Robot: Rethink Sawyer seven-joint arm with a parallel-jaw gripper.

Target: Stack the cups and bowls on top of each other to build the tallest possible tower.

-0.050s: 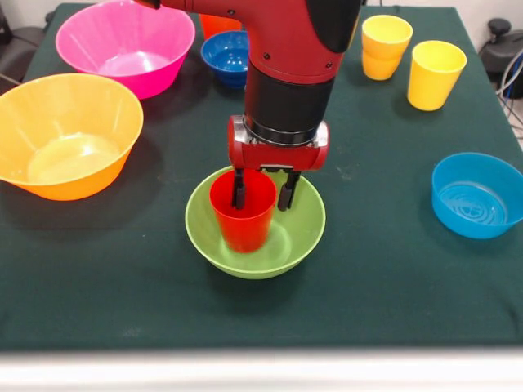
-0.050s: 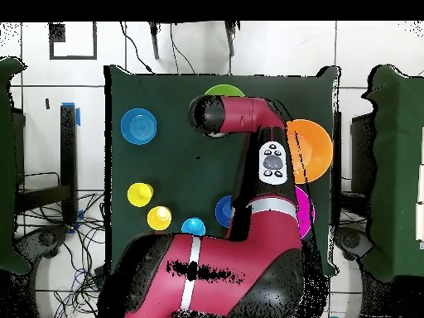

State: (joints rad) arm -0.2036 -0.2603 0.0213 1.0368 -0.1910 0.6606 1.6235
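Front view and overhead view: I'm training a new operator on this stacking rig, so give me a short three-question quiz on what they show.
1. True or false: the red cup stands upright inside the green bowl.
2. Where are the gripper fingers relative to the red cup's far rim?
A. Both inside the cup
B. One inside, one outside
C. Both well above it
3. Fill in: the yellow cups number ____, and both stand on the table.

Key: 1 true; 2 B; 3 two.
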